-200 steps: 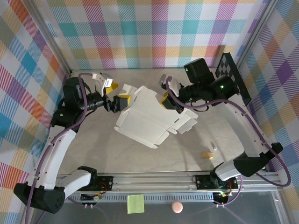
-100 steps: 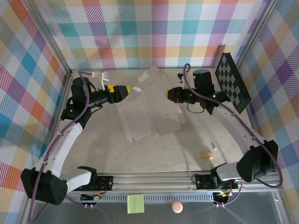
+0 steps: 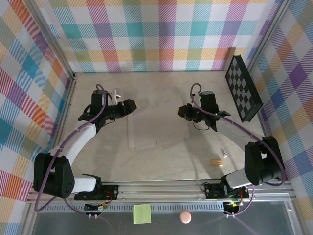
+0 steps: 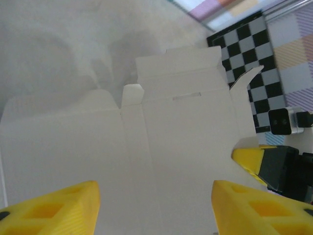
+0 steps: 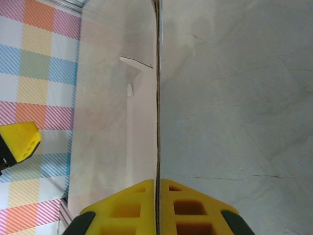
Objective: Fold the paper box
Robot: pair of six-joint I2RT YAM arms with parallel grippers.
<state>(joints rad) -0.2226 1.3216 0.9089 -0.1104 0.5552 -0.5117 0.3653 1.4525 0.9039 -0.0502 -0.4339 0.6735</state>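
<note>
The paper box [image 4: 161,142] is a pale flat sheet with creases and small flaps at its far edge, spread out under my left gripper [image 4: 154,210]. That gripper is open, its yellow fingers [image 4: 54,208] wide apart above the sheet with nothing between them. My right gripper [image 5: 157,196] is shut on the box's thin edge [image 5: 158,98], seen edge-on. From above, the box [image 3: 156,122] shows only faintly against the table, between the left gripper [image 3: 128,105] and the right gripper [image 3: 182,111].
A black checkerboard panel [image 3: 243,88] leans against the right wall. A small wooden piece [image 3: 215,162] lies near the front right. A yellow-green sticky note [image 3: 142,213] and a pink ball [image 3: 185,217] sit in front of the rail. Plaid walls enclose the table.
The box was held up, tilted and partly opened; now it hangs lower, at a slant, from the right gripper. Both arms have swung down.
</note>
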